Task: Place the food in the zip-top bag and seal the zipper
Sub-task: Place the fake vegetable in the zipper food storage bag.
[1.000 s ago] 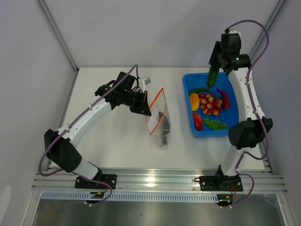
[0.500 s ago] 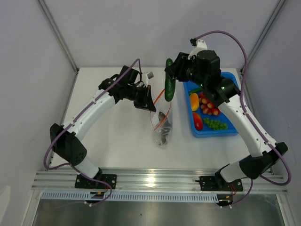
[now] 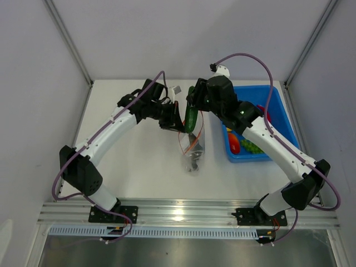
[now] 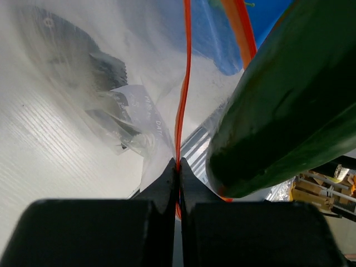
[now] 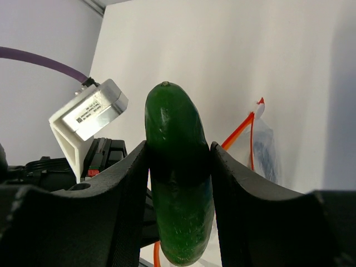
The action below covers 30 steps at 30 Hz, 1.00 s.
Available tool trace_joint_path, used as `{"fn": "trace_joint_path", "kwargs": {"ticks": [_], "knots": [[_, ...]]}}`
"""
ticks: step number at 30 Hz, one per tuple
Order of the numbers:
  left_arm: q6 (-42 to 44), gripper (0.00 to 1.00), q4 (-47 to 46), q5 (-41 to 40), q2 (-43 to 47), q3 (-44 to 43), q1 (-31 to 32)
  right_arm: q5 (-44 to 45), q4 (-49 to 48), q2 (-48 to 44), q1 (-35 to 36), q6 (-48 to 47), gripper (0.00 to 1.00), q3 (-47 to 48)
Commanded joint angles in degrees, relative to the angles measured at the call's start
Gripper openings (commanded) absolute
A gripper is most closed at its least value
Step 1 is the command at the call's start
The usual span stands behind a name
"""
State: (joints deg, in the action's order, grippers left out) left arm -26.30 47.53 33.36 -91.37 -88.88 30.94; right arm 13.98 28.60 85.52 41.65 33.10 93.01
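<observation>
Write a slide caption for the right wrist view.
Right gripper clamps a green cucumber, with the zip-top bag and its orange zipper beyond.

Left end effector (image 4: 178,164), right end effector (image 5: 178,160) clamped

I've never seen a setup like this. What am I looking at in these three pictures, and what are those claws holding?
These are two robot arms bolted at the near edge of a white table, each ending in a two-finger gripper. The wide picture comes from a fixed camera above and behind the arms. The two close-ups come from a small camera on each wrist. The left gripper pinches the orange zipper of a clear zip-top bag, and a grey fish lies inside the bag. The right gripper is clamped on a green toy cucumber, which hangs end-down right by the bag's mouth. A blue tub beside the bag holds more toy food.
</observation>
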Motion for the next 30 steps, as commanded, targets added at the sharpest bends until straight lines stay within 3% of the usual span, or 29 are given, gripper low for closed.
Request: {"fn": "trace_joint_path", "kwargs": {"ticks": [1,15,19,20,25,26,30], "knots": [[-1.82,0.01,-2.26,0.91,2.78,0.81,-0.53,5.70,1.72,-0.26,1.77,2.40,0.00,-0.29],[-4.19,0.01,-4.20,0.21,5.41,2.92,-0.53,11.51,9.80,0.88,5.99,3.99,0.03,-0.38],[-4.81,0.01,-4.64,0.56,5.68,3.45,-0.44,10.99,11.30,1.41,6.08,3.64,0.28,-0.20],[-4.81,0.01,-4.72,0.74,5.68,3.71,-0.44,10.81,11.74,1.41,6.08,3.46,0.39,-0.20],[-4.99,0.01,-4.99,0.56,6.03,3.98,-0.44,9.32,14.11,1.14,6.16,3.37,0.62,0.06],[-4.90,0.01,-4.99,0.39,5.94,4.07,-0.44,9.05,14.90,1.06,6.08,3.11,0.74,0.50],[-4.81,0.01,-4.90,0.12,6.03,3.98,-0.44,6.86,16.84,1.32,6.16,1.62,0.88,2.08]]}}
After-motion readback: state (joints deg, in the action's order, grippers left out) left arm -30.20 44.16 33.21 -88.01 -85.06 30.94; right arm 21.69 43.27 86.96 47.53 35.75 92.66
